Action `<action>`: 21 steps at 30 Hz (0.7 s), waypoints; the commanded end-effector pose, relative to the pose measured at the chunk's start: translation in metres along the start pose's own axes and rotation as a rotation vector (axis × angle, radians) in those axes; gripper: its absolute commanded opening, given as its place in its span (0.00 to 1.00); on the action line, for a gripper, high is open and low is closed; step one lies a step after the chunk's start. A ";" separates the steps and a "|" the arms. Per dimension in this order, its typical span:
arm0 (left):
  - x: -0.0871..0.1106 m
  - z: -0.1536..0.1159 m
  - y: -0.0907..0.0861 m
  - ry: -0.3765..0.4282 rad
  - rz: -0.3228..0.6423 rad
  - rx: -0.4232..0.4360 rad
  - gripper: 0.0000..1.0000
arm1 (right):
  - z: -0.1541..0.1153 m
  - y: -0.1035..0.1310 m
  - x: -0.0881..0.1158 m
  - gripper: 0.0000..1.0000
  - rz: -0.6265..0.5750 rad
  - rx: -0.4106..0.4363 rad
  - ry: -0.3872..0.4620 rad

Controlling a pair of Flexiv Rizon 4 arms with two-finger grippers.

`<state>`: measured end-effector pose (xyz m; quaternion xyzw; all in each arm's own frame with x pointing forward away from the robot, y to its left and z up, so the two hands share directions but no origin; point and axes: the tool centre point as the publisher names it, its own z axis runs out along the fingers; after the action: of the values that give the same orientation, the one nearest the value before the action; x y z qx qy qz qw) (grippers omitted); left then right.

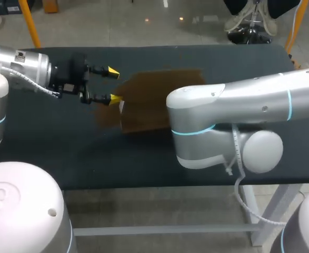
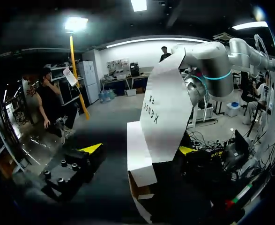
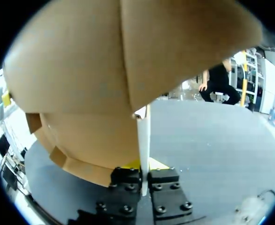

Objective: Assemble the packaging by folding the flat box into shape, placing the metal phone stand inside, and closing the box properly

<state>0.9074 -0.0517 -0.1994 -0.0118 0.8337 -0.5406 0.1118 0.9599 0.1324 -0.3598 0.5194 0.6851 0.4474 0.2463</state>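
While the right gripper [image 3: 144, 171] pinches a thin upright panel of the box [image 3: 76, 70], its fingers pressed against the panel from both sides, the brown cardboard fans out broadly ahead of it, with a crease running down toward the pinched edge.

From above, the box [image 1: 154, 97] sits over the middle of the dark table [image 1: 65, 153], partly unfolded, its brown inner face up. The right arm [image 1: 249, 100] crosses from the right and its wrist covers the box's near right corner, hiding that arm's gripper in this view.

The left gripper [image 1: 113, 85] comes in from the left with its yellow-tipped fingers spread wide. The nearer tip lies at the box's left edge, seemingly touching it, and the farther tip stands apart from the cardboard.

In the left wrist view the box [image 2: 163, 108] shows its white outer side as a tall leaning panel with a shorter flap below, standing between the spread fingers of the left gripper [image 2: 138, 149].
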 end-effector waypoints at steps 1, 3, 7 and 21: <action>0.012 -0.018 -0.007 -0.081 0.003 -0.031 1.00 | -0.011 0.007 -0.007 0.00 -0.003 0.018 0.166; 0.012 -0.024 -0.008 -0.095 0.006 -0.033 1.00 | -0.013 0.006 -0.008 0.00 -0.001 0.017 0.203; 0.013 -0.038 -0.009 -0.122 0.019 -0.062 1.00 | -0.018 0.006 -0.009 0.00 -0.004 0.015 0.247; 0.016 -0.068 -0.014 -0.145 0.042 -0.100 1.00 | -0.024 0.006 -0.012 0.00 -0.008 0.094 0.438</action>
<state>0.8812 -0.0043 -0.1674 -0.0406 0.8481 -0.4948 0.1854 0.9442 0.1198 -0.3525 0.4680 0.7193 0.4890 0.1567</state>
